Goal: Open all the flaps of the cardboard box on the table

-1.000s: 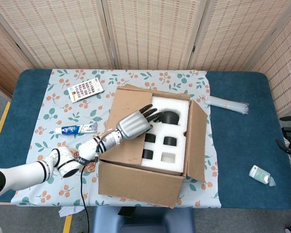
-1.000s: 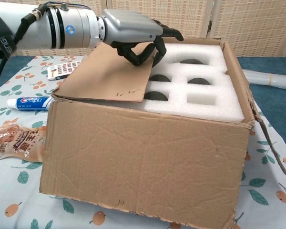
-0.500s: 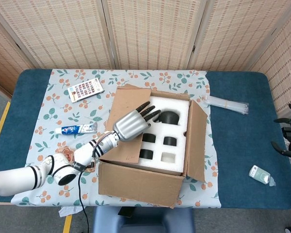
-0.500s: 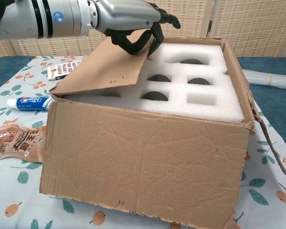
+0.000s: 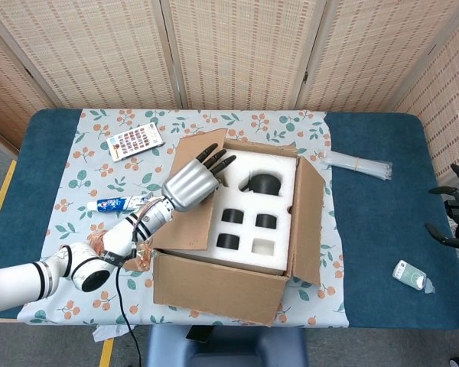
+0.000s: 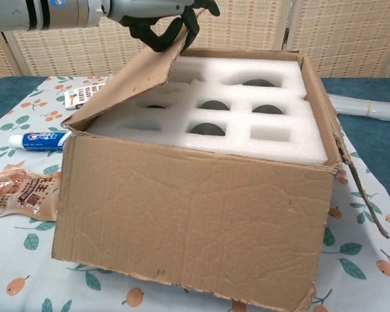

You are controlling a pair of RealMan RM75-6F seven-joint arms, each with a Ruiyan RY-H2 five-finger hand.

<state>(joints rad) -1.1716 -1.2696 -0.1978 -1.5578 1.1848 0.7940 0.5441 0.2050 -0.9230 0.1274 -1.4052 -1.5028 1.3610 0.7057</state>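
The cardboard box (image 5: 218,290) (image 6: 188,214) stands mid-table with a white foam insert (image 5: 249,218) (image 6: 247,133) showing inside. My left hand (image 5: 190,180) (image 6: 157,16) grips the free edge of the left flap (image 5: 176,228) (image 6: 127,81), its fingers hooked round that edge. That flap is raised at a slant over the box's left side. The right flap (image 5: 310,218) hangs down outside the box. At the right edge of the head view, apart from the box, only the spread dark fingers of my right hand (image 5: 453,218) show, and they hold nothing.
On the floral cloth (image 5: 76,176) left of the box lie a toothpaste tube (image 5: 125,203) (image 6: 39,140), a snack packet (image 5: 99,241) (image 6: 23,192) and a button card (image 5: 135,141) (image 6: 84,95). A clear plastic packet (image 5: 357,163) and a small bottle (image 5: 410,274) lie on the blue table's right side.
My left hand has lifted the left flap up and to the left, from lying flat on the foam to a steep slant. More of the foam shows. The right hand has barely moved.
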